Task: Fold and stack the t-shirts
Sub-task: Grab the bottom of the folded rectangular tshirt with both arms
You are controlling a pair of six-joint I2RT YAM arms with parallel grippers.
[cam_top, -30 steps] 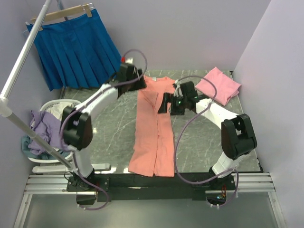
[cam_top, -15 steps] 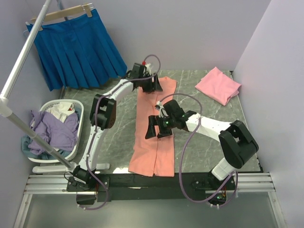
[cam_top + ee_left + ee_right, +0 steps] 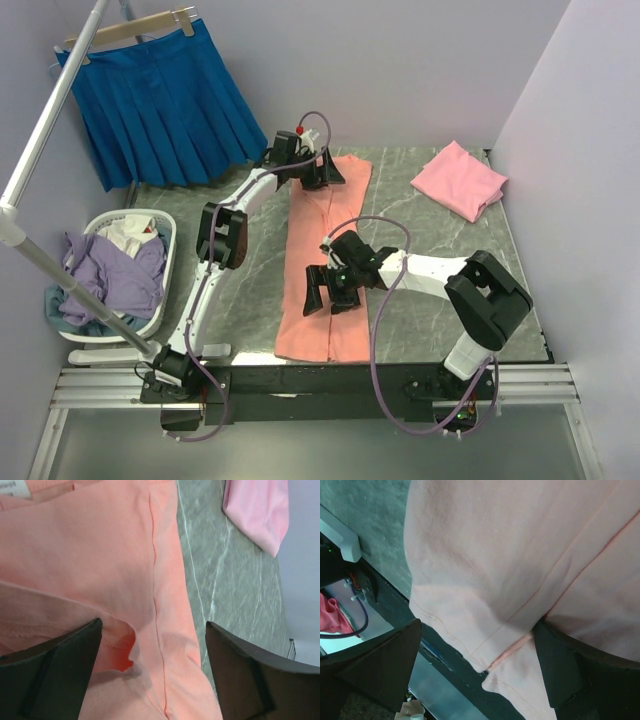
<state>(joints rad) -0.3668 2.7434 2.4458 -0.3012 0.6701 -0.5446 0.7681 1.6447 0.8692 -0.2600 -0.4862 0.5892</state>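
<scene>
1. Salmon-orange cotton at the bottom centre of the top view: hem end of the salmon-orange t-shirt point(image 3: 322, 335), close to the near edge of the table point(image 3: 240, 285). Already narrowed to a long strip, sides turned in, seams running lengthwise.
2. Long axis of the strip: bottom to top of the frame, leaning slightly right toward the top. Hem at the bottom, collar at the top.
3. Right gripper point(image 3: 328, 298): low over the lower half of the strip, a little above the hem. Jaws spread wide, nothing pinched. In the right wrist view, cloth across only part of the gap between the jaws, hem corner at the bottom centre. Contact with the cloth: cannot tell.
4. Laundry basket point(image 3: 145, 213) at the middle left, full. Outside the task.
5. Left gripper point(image 3: 330, 178): top centre, over the collar end. Jaws likewise wide apart, holding nothing. In the left wrist view, a turned-in fold edge between the jaws and a label point(image 3: 11, 487) at the upper left.
6. Judged next move: a crosswise fold, one end carried along the long axis onto the other. Right arm nearer the hem, left arm nearer the collar, cloth directly below each. Close on all layers before lifting, or expect the strip to open.
7. Lighter pink t-shirt point(image 3: 460, 180): folded, upper right, well apart from the strip, on the right arm's side. Likely stacking partner.
8. Blue pleated skirt point(image 3: 160, 100) hung at the upper left. Not to be handled.
</scene>
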